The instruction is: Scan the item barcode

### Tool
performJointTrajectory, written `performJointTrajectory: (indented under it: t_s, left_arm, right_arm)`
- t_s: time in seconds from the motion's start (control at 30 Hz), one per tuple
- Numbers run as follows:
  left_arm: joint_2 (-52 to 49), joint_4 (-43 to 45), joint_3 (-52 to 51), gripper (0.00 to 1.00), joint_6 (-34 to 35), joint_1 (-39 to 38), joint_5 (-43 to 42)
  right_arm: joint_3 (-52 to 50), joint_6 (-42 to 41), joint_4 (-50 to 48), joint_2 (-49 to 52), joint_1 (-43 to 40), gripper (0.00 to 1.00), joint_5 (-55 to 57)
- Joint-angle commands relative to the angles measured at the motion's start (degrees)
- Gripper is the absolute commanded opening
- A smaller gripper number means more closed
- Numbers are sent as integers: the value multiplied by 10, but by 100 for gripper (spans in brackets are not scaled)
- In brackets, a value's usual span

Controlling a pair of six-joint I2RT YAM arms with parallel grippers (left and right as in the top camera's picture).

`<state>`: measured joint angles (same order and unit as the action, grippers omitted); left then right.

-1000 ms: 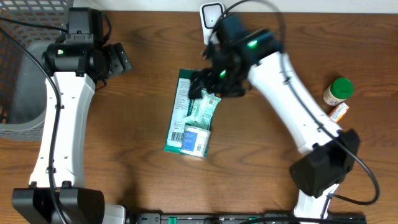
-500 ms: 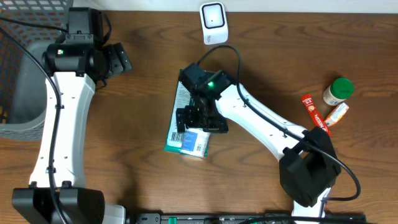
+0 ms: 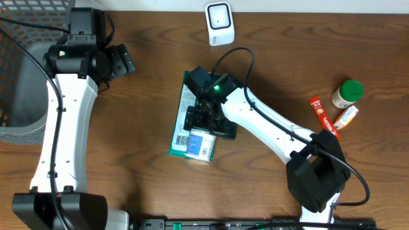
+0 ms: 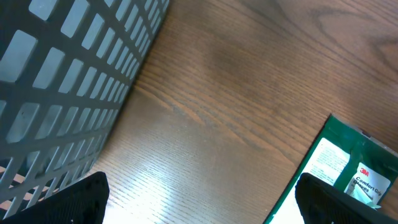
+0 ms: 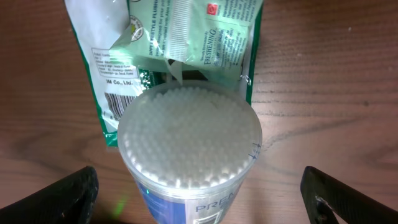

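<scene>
A green pack (image 3: 183, 121) lies flat near the middle of the wooden table (image 3: 128, 166), and everything else is best placed from it. On the pack lies a clear cotton-swab tub (image 5: 189, 134) with a blue label, its white swab ends facing the right wrist camera, and beside the tub, also on the pack, rests a crumpled pale-green sachet (image 5: 193, 31). The right gripper (image 3: 208, 118) hangs directly over the pack and the tub; its fingers (image 5: 68, 196) are spread wide on either side of the tub and do not touch it, so it grips nothing. A printed barcode (image 5: 119, 102) shows on the pack's face, just beside the tub (only part of it is clear of the tub's rim). The white scanner (image 3: 219, 23) stands beyond the pack's far end, well apart from it. The left gripper (image 3: 121, 61) hovers over bare wood off the pack's far left corner, released and empty; from its wrist camera that corner of the pack shows at one side and the grey mesh basket (image 4: 62, 74) at the other. Far to the pack's right lie a green-capped bottle (image 3: 348, 92), a small orange item (image 3: 348, 115) and a red stick packet (image 3: 319, 113).
</scene>
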<state>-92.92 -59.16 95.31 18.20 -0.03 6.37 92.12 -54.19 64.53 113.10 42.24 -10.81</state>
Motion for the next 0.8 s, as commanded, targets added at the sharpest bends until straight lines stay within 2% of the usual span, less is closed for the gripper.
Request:
performJointTrajectory:
  t_s: [0.0, 0.33, 0.77]
  left_arm:
    - [-5, -2, -4, 96, 1, 3, 5]
    - [-5, -2, -4, 96, 1, 3, 5]
    - [-5, -2, -4, 96, 1, 3, 5]
  right_arm:
    - [-9, -61, -2, 1, 4, 99, 9]
    - [-55, -75, -79, 1, 6, 99, -15]
    - [-103, -13, -158, 1, 14, 99, -40]
